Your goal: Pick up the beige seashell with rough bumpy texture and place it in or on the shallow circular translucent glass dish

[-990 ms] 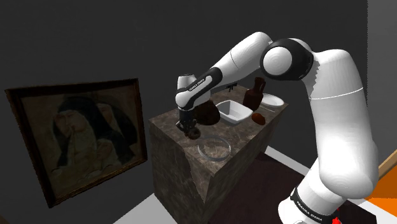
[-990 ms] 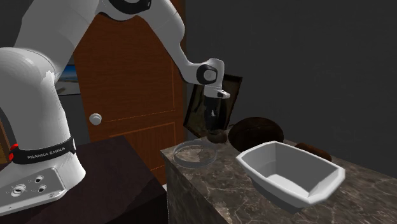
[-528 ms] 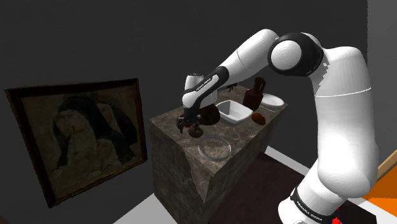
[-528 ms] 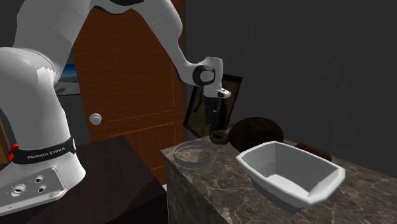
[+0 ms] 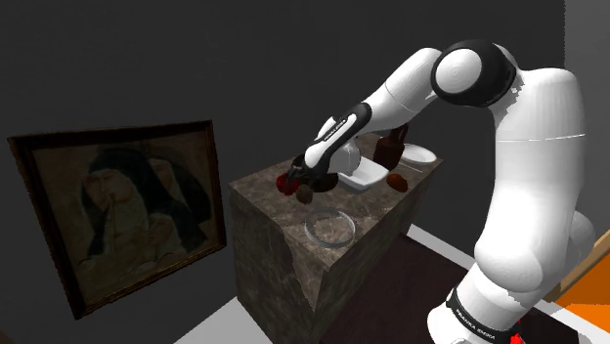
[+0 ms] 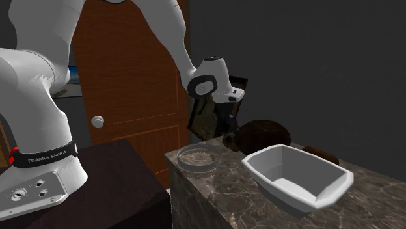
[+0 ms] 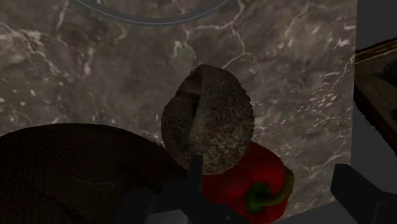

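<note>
The rough, bumpy beige seashell (image 7: 208,121) sits just off the tip of one black finger (image 7: 191,181), and the other finger (image 7: 355,191) stands far from it. My gripper (image 7: 270,168) is open and clasps nothing. In the shoulder view the shell (image 5: 306,194) is a small dark lump on the marble counter under the tilted gripper (image 5: 301,184). The shallow round glass dish (image 5: 330,228) lies close by, toward the counter's near edge. In the second exterior view the dish (image 6: 199,157) is left of the gripper (image 6: 229,127).
A red pepper (image 7: 257,184) lies right behind the shell, and a dark round object (image 7: 70,172) is beside it. A white rectangular basin (image 6: 296,177), a brown jug (image 5: 391,147) and a white plate (image 5: 418,153) stand farther along the counter (image 5: 264,200). A framed painting (image 5: 117,210) hangs on the wall.
The fingers have stayed open. The hand has tilted and drawn back toward the shoulder view's right, uncovering the red pepper.
</note>
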